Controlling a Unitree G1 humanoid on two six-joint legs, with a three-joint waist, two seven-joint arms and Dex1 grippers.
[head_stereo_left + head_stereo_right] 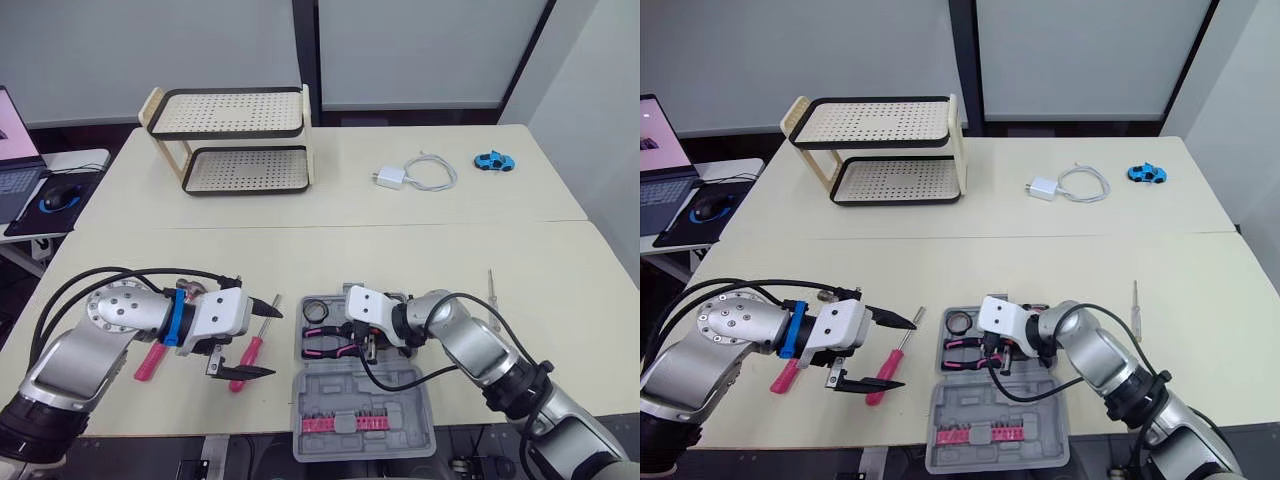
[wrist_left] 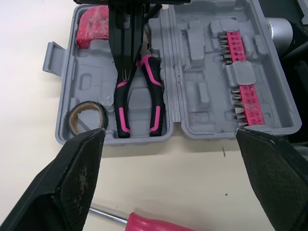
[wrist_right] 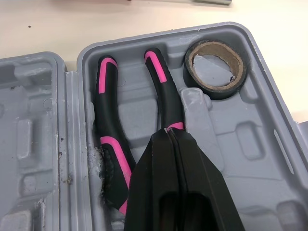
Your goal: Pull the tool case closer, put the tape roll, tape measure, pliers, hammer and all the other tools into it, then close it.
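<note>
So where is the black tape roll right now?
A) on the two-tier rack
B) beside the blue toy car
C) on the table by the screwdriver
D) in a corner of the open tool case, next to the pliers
D: the tape roll sits in a corner pocket of the open gray tool case, beside the handles of the pink-and-black pliers.

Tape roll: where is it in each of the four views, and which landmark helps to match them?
Left eye view: tape roll in the far-left corner of the case.
Right eye view: tape roll in the same corner.
Left wrist view: tape roll in the corner pocket, beside the ends of the pliers.
Right wrist view: tape roll in the same pocket.
Shared landmark: the pink-and-black pliers beside it.
</note>
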